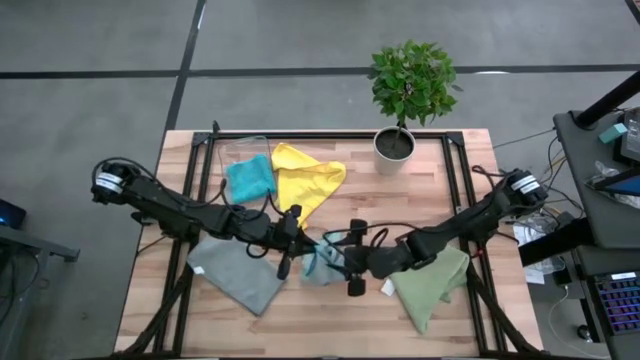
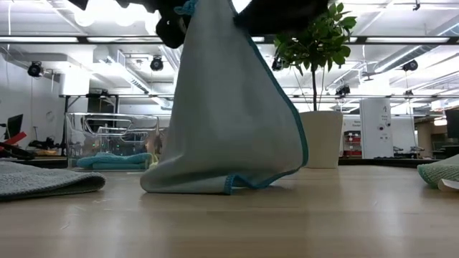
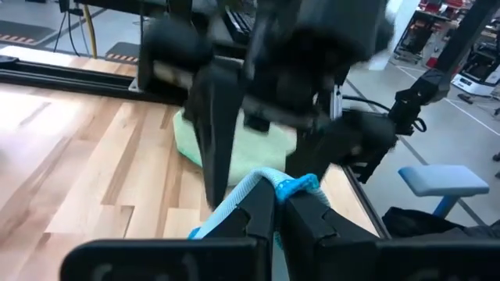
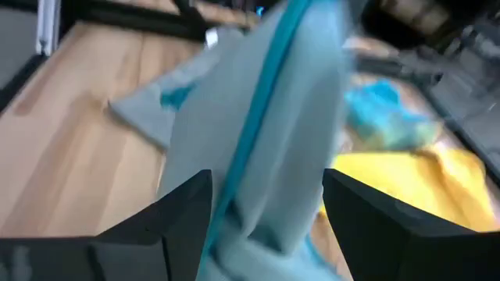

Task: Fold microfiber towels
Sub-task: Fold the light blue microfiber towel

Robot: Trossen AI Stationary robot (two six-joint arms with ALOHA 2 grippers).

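A light blue towel (image 2: 229, 107) with teal trim hangs above the table's middle, with my left gripper (image 3: 280, 191) shut on its top. My right gripper (image 4: 266, 195) is open and comes from the table's right. Its two fingers stand on either side of the hanging cloth (image 4: 258, 133). A grey towel (image 1: 238, 272) lies flat near the front left and an olive green one (image 1: 430, 283) at the front right. The teal towel (image 1: 250, 178) and the yellow towel (image 1: 305, 180) lie bunched at the back. My left gripper pinches the light blue towel's teal-trimmed edge (image 3: 295, 185) between its two fingers, coming nearly level from the table's left. The cloth hangs below the fingers and its lower end (image 2: 215, 183) rests on the table. My right gripper's fingers flank the cloth; I cannot tell whether they touch it.
A potted plant (image 1: 405, 95) stands at the table's far right. A clear plastic bin (image 2: 111, 136) sits at the far left, by the teal towel. Bare wood lies along the near edge (image 1: 330, 325) between the grey and olive towels.
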